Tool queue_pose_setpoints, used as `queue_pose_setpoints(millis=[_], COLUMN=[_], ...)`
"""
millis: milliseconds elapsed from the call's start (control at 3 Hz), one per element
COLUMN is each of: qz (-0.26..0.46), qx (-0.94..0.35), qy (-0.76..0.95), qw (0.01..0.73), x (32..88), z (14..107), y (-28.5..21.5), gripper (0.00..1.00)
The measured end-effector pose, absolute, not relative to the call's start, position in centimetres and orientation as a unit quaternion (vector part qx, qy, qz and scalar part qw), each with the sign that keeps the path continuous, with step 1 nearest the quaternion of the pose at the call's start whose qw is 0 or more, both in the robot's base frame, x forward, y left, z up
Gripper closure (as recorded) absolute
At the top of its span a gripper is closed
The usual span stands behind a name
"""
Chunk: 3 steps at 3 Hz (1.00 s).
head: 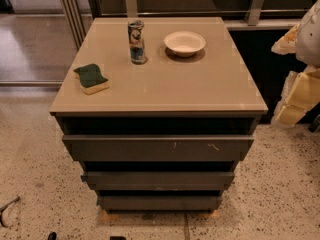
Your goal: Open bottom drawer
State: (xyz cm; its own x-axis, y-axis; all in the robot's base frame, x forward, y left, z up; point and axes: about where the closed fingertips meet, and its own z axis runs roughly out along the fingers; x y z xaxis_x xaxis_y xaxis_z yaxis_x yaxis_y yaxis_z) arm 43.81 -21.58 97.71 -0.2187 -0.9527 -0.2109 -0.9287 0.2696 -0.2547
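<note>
The bottom drawer (159,202) is the lowest, narrowest dark grey-brown flat front of the cabinet, just above the floor, and sits flush and closed. Above it are the middle front (158,180) and the widest top front (158,148), which has pale scratch marks. My arm shows as white and pale yellow parts at the right edge, with the gripper (295,101) beside the cabinet's right side well above tabletop height. It is well apart from the drawers and touches nothing.
On the beige cabinet top (200,84) stand a can (136,42), a white bowl (184,43) and a green-and-yellow sponge (92,78). The floor (35,184) is speckled. A dark counter base with metal posts runs behind, and glass panels stand at the left.
</note>
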Motion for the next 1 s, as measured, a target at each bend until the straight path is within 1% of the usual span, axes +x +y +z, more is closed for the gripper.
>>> queue_pose_setpoints(millis=[333, 667, 1000], qz=[-0.020, 0.025, 0.087], qx=[-0.609, -0.620, -0.628], qy=[0.775, 0.763, 0.759], qw=[0.169, 0.182, 0.152], x=[43.2, 42.5, 41.3], z=[94.6, 87.9, 75.8], y=[-21.3, -19.6, -17.5], gripper=[0.40, 0.64, 0.95])
